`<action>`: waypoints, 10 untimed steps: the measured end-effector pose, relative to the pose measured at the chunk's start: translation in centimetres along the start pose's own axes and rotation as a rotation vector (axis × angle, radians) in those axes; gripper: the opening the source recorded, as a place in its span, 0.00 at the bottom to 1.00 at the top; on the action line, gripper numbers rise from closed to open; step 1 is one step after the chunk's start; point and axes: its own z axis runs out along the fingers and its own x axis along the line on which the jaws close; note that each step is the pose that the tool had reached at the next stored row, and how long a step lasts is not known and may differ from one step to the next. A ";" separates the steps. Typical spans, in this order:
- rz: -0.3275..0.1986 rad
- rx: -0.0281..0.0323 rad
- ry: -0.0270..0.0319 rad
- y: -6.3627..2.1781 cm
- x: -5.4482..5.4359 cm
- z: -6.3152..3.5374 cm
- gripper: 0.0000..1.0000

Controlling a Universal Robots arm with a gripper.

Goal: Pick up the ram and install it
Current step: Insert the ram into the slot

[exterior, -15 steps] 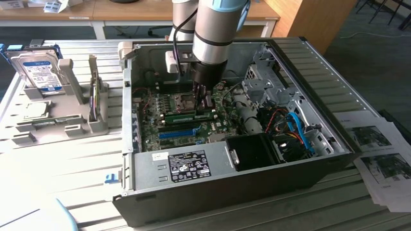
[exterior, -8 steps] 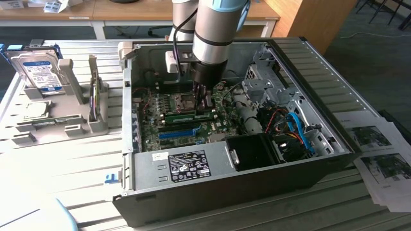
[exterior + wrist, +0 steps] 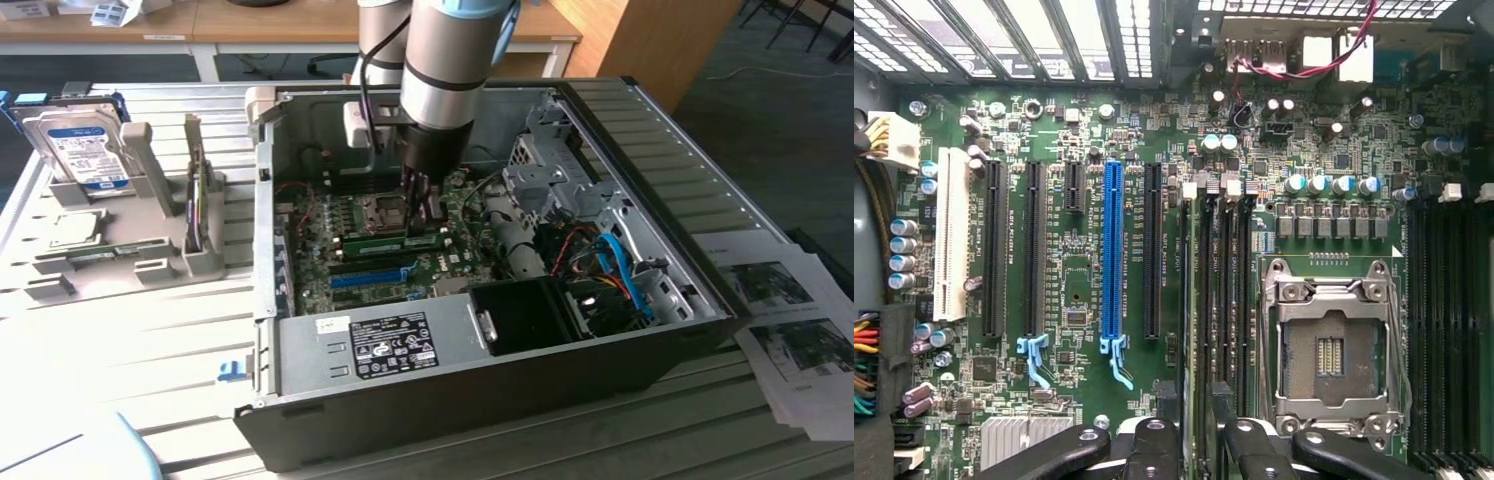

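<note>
Your gripper [image 3: 1197,440] hangs with fingers nearly closed, on either side of the ram, straddling the memory slots [image 3: 1214,290] just beside the CPU socket [image 3: 1332,345]. Between its fingertips the ram [image 3: 380,241] stands on edge in a slot, seemingly already seated there.

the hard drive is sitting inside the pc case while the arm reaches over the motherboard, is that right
Not quite. The hard drive is not inside the case: it stands in the grey holder outside it, on the exterior view's left, as the exterior view shows. The arm does reach over the motherboard.
</note>
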 end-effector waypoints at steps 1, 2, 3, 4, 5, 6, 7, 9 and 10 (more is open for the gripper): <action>0.000 0.0000 0.0000 0.00 0.0 -0.08 0.24; 0.000 0.0001 -0.0001 0.01 0.0 -0.14 0.24; 0.000 0.0000 0.0000 0.01 0.0 -0.21 0.24; 0.000 0.0000 -0.0001 0.01 0.0 -0.27 0.24; 0.000 0.0000 -0.0001 0.01 0.0 -0.34 0.24; 0.000 0.0000 0.0000 0.02 0.0 -0.42 0.24; 0.000 0.0000 0.0000 0.02 0.0 -0.49 0.24; 0.000 0.0000 -0.0001 0.03 0.0 -0.62 0.24; 0.000 0.0000 0.0000 0.03 0.0 -0.69 0.24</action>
